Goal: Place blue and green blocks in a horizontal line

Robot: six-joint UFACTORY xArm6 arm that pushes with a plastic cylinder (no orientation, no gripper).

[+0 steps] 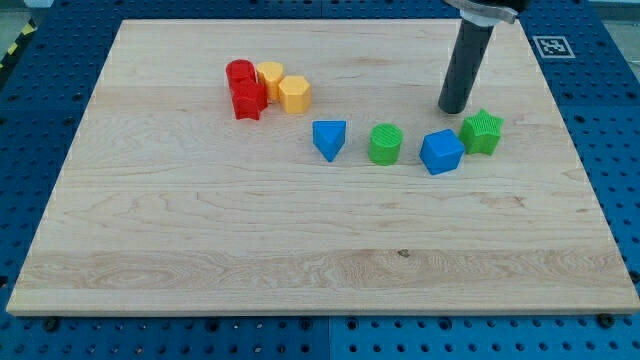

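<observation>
A blue triangular block [329,138], a green cylinder [385,144], a blue cube-like block [441,152] and a green star-shaped block [482,132] lie in a rough row across the board's middle right. The green star touches the blue cube's upper right and sits a little higher than the others. My tip [454,109] rests on the board just above the blue cube and to the left of the green star, close to both but apart from them.
A cluster at the upper left holds two red blocks [243,88] and two yellow blocks [284,87], touching one another. The wooden board [200,230] lies on a blue perforated table. A marker tag [552,46] sits at the top right.
</observation>
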